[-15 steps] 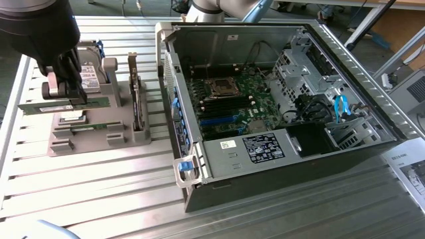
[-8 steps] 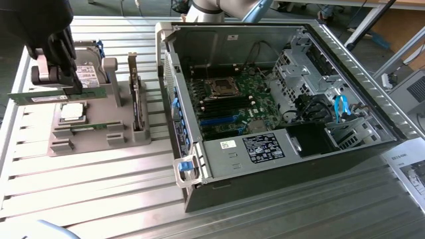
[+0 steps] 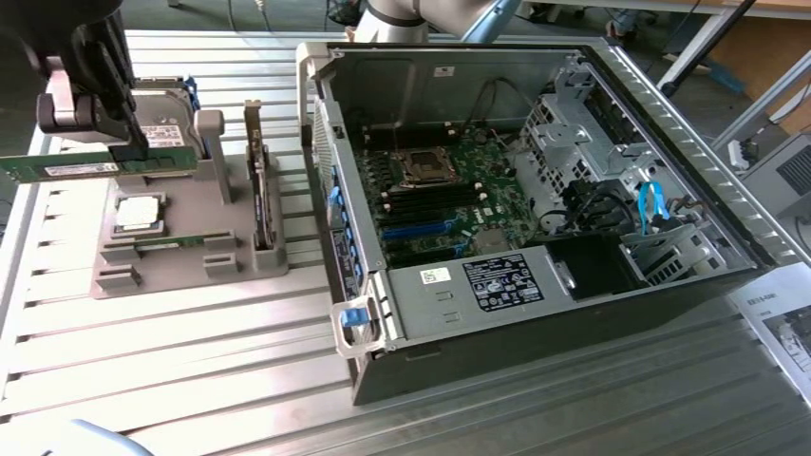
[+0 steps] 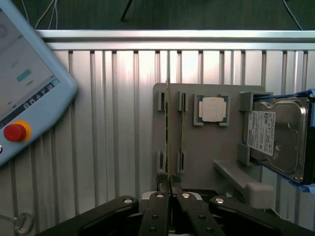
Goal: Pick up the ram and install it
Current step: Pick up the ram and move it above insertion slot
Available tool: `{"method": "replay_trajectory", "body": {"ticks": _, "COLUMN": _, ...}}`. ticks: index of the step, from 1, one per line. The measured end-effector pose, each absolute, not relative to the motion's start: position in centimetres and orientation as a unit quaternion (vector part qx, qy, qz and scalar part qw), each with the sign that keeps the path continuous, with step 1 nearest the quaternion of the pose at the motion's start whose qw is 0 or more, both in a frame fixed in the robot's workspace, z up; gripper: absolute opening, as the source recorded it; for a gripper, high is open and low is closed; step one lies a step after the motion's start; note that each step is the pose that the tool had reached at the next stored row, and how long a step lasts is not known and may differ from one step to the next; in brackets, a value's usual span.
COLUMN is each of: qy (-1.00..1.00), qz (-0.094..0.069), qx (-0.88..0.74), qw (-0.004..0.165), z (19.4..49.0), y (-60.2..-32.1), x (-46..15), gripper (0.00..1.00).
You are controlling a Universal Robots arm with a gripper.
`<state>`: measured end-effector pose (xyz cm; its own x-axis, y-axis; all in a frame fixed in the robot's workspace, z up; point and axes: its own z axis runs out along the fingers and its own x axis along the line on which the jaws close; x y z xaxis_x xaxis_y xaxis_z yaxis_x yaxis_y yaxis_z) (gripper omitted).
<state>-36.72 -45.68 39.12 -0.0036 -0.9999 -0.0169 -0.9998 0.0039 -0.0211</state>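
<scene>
The end effector point(image 3: 127, 154) is clamping the ram point(image 3: 57, 169), its fingers nearly closed on it. The holder point(image 3: 190, 236) is sitting beneath it.

We see a ribbed metal surface point(image 3: 190, 380) spread beneath the gripper point(image 3: 127, 157), shining with bright glare. Past its far edge, away from the gripper, dark green floor point(image 4: 221, 14) carries thin white cables point(image 4: 37, 12).
</scene>
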Motion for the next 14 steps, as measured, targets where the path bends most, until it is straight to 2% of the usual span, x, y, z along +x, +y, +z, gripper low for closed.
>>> {"method": "replay_trajectory", "body": {"ticks": 14, "qy": 0.708, "qz": -0.002, "qx": -0.706, "qw": 0.013, "z": 39.44, "y": -45.68, "x": -36.46, "gripper": 0.12}}
